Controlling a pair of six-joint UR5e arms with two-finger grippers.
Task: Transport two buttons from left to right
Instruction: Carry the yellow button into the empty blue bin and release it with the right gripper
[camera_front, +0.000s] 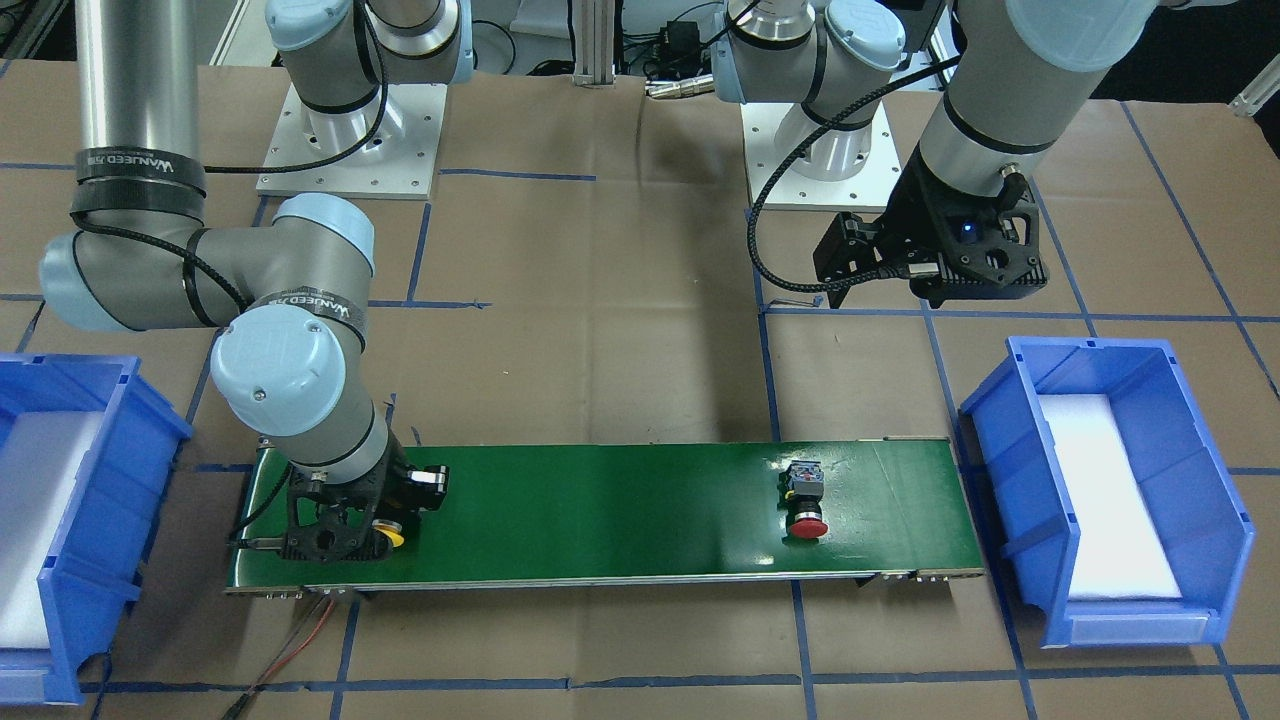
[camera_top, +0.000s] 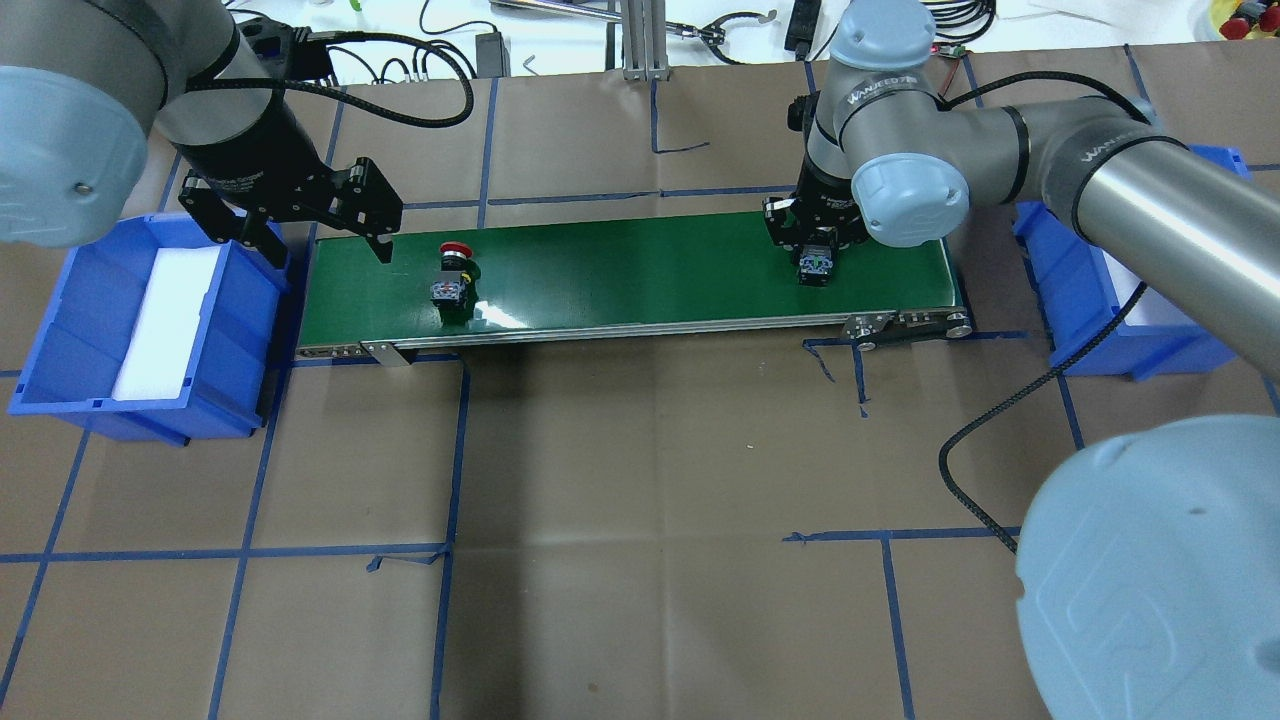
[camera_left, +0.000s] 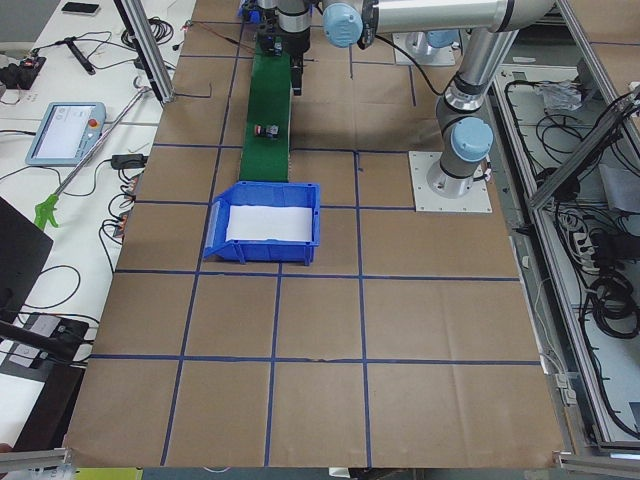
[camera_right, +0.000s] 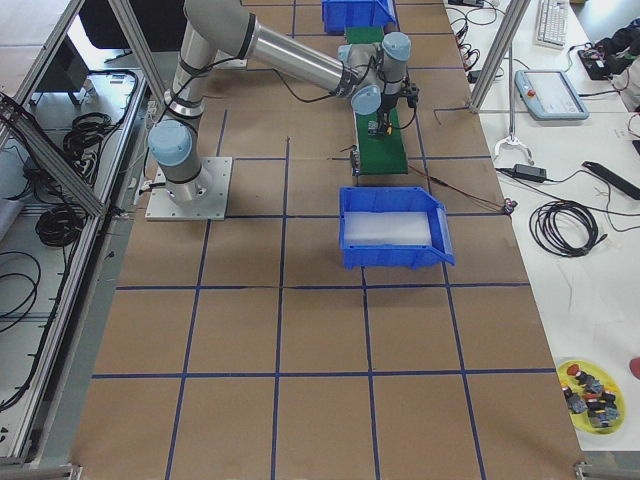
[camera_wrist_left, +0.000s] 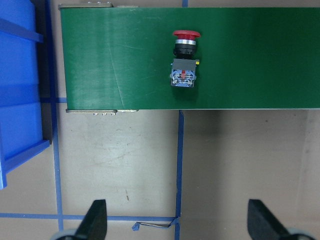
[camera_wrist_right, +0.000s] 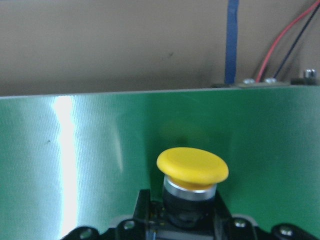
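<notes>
The red button (camera_front: 805, 500) (camera_top: 452, 275) (camera_wrist_left: 185, 65) lies on its side on the green belt (camera_top: 640, 270) near the belt's left end. My left gripper (camera_top: 330, 245) (camera_wrist_left: 180, 220) (camera_front: 900, 285) hangs open high above the table, on the robot's side of that end, with nothing between its fingers. The yellow button (camera_wrist_right: 192, 167) (camera_front: 393, 538) is at the belt's right end. My right gripper (camera_top: 815, 245) (camera_wrist_right: 182, 220) is down on it, its fingers closing around the button's black body.
A blue bin (camera_top: 70, 330) lined with white foam stands off the belt's left end. A second blue bin (camera_top: 1120, 350) stands off the right end. Blue tape lines cross the brown paper table. Red and black wires (camera_front: 300, 630) run from the belt's right end.
</notes>
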